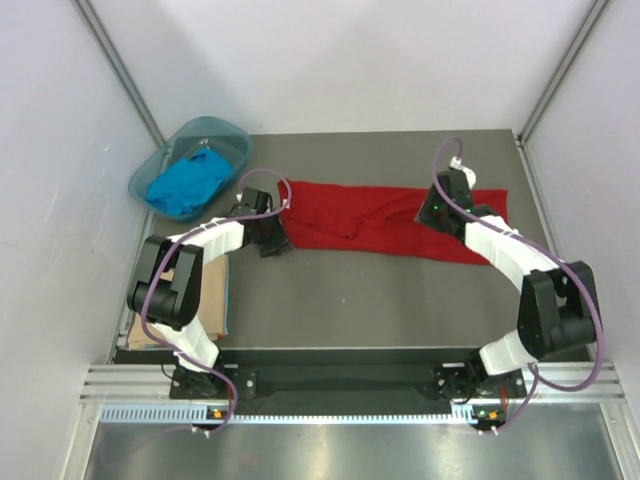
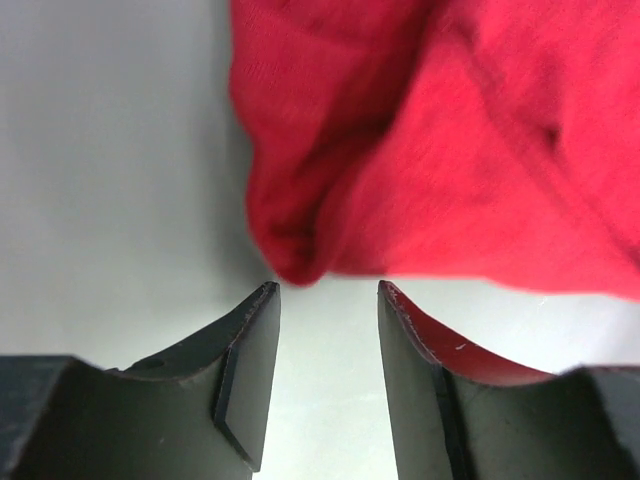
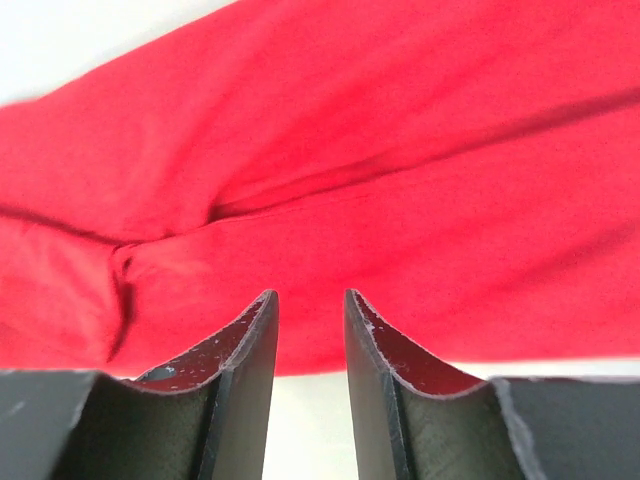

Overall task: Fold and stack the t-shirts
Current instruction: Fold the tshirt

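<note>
Red t-shirt (image 1: 380, 215) is laid out as a long rumpled band on the dark table (image 1: 380, 300), right of the teal basin (image 1: 142, 178) and a bit closer to the arm bases than it. Plain deep red cloth is seen, creased all over, with a bunched ridge around the middle where folds are piled up. Up close in the left wrist view the shirt (image 2: 450, 150) is rounded off into a soft, doubled-over lump at the end nearest the basin. In the right wrist view it (image 3: 350, 150) is crossed by long diagonal wrinkles.

Blue t-shirt (image 1: 190, 185) is crumpled up inside the basin. Tan t-shirt (image 1: 212, 300) is laid flat on the near side of the basin, mostly hidden under the left arm.

Left gripper (image 2: 328, 290) is parked at the basin end of the red shirt. Its jaws are held apart with nothing between them, and the cloth edge is seen just past the tips. Right gripper (image 3: 311, 297) is moving above the red shirt, just right of its middle, jaws parted by a narrow gap, no cloth pinched in it.
</note>
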You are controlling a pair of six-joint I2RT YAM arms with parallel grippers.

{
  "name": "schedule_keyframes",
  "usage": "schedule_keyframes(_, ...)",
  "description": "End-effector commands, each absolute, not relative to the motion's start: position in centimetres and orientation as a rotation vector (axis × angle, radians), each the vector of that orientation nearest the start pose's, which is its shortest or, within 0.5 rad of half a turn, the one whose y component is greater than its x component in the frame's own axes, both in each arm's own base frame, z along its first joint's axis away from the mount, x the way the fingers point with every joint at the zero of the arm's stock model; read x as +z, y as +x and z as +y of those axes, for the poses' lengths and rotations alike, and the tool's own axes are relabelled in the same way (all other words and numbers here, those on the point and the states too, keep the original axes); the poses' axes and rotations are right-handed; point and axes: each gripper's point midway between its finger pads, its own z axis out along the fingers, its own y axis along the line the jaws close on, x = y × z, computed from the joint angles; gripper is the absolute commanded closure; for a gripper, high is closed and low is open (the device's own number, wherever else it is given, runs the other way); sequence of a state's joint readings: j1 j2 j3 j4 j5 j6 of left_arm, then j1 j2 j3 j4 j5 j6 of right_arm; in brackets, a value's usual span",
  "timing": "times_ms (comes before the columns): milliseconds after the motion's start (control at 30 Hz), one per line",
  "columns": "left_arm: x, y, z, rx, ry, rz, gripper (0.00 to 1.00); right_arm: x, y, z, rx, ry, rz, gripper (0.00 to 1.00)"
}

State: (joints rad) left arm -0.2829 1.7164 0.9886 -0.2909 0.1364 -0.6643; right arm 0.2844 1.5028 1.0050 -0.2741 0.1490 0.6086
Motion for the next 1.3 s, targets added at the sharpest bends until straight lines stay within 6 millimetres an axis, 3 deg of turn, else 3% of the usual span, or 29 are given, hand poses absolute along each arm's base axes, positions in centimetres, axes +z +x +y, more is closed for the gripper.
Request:
schedule_keyframes(0,4.1,38.1,-15.5,-0.53,-0.511,2.496,0.51,12.9,37.8,8.9,0.265,0.505,2.237,0.66)
schedule_keyframes(233,3.2,38.3,-14.0,-0.408,-0.552,2.503,0.56,13.3,37.2,7.8,0.263,0.516,2.217,0.66)
schedule_keyframes(367,3.0,38.1,-12.6,-0.302,-0.579,2.506,0.87,13.6,37.3,7.4,0.263,0.533,2.205,0.66)
schedule_keyframes(400,3.0,38.1,-11.8,-0.241,-0.601,2.506,0.98,13.8,37.5,7.0,0.256,0.543,2.2,0.66)
schedule_keyframes(533,3.6,39.3,-10.9,-0.169,-0.603,2.485,1.0,14.0,37.9,6.4,0.253,0.547,2.207,0.66)
schedule_keyframes(667,4.8,42.4,-10.7,-0.143,-0.621,2.439,1.0,13.9,38.2,6.0,0.268,0.559,2.234,0.66)
schedule_keyframes(733,4.2,43.6,-10.7,-0.133,-0.616,2.441,1.0,14.1,38.4,5.8,0.269,0.559,2.233,0.66)
schedule_keyframes(767,5.3,45.1,-11.0,-0.156,-0.61,2.409,1.0,14.3,38.5,5.7,0.27,0.558,2.227,0.66)
schedule_keyframes(800,4.2,45.7,-11.1,-0.144,-0.595,2.429,1.0,14.6,38.7,5.7,0.273,0.559,2.219,0.66)
schedule_keyframes(867,4.5,47.7,-11.2,-0.14,-0.591,2.401,1.0,15.0,39.0,5.6,0.277,0.561,2.209,0.65)
schedule_keyframes(900,3.4,48.1,-11.2,-0.128,-0.593,2.415,1.0,15.3,39.2,5.4,0.278,0.562,2.203,0.65)
schedule_keyframes(1000,3.1,50.4,-11.4,-0.149,-0.582,2.378,1.0,16.1,39.7,4.9,0.274,0.568,2.183,0.65)
schedule_keyframes(1067,4.0,52.6,-11.7,-0.18,-0.577,2.328,1.0,16.5,40.1,4.6,0.271,0.573,2.174,0.64)
schedule_keyframes(1133,3.4,54.1,-11.9,-0.195,-0.571,2.311,1.0,17.4,40.6,4.5,0.282,0.568,2.154,0.63)
schedule_keyframes(1167,4.4,55.5,-12.2,-0.222,-0.564,2.273,1.0,17.6,40.8,4.6,0.285,0.563,2.15,0.62)
schedule_keyframes(1267,4.2,58.4,-13.6,-0.298,-0.525,2.231,1.0,18.6,41.3,4.9,0.311,0.542,2.136,0.62)
